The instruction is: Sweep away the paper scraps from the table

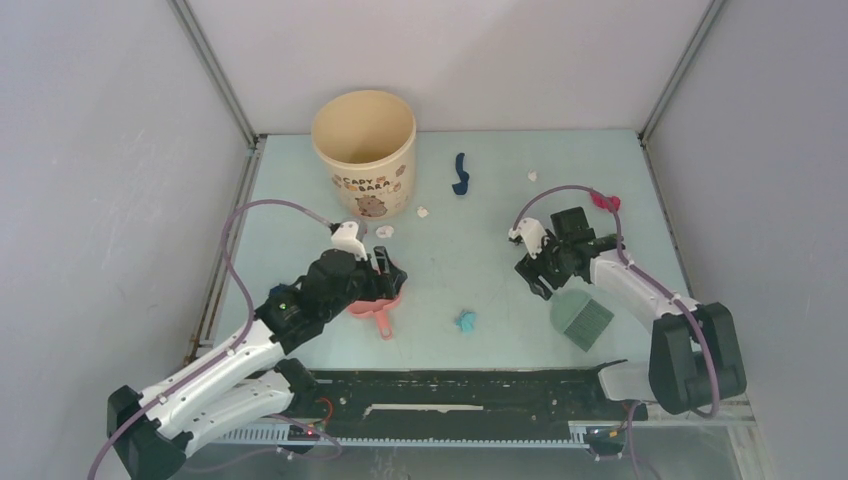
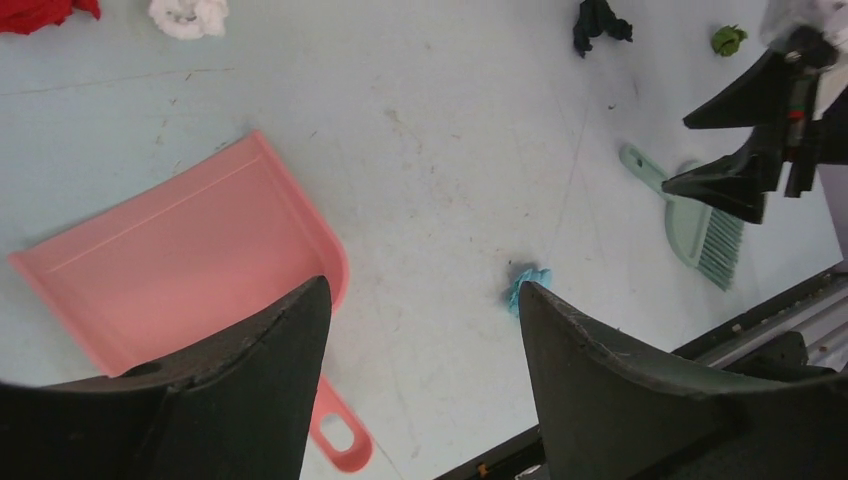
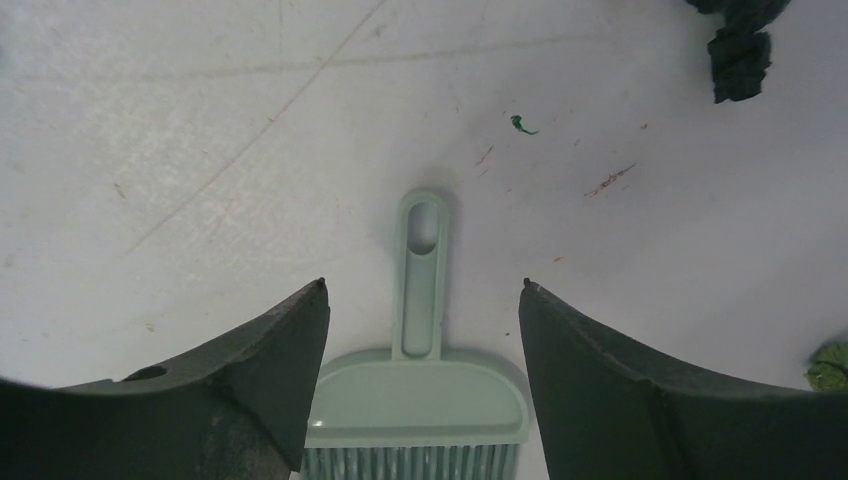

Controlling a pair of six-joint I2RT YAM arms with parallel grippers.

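Paper scraps lie spread over the mint-green table (image 1: 490, 255): a navy one (image 1: 460, 173), white ones (image 1: 423, 212) (image 1: 532, 176), a red one (image 1: 605, 200) and a teal one (image 1: 465, 320), which also shows in the left wrist view (image 2: 525, 283). My left gripper (image 1: 385, 268) (image 2: 425, 290) is open and empty, high above the pink dustpan (image 1: 375, 305) (image 2: 180, 260). My right gripper (image 1: 543, 278) (image 3: 422, 285) is open and empty, its jaws on either side of the handle of the grey-green brush (image 1: 581, 318) (image 3: 420, 390), not touching it.
A tall cream cup (image 1: 363, 150) stands at the back left. A navy scrap (image 3: 745, 45) and a green scrap (image 3: 828, 365) lie near the brush. Grey rails and walls edge the table; a black strip runs along its near edge.
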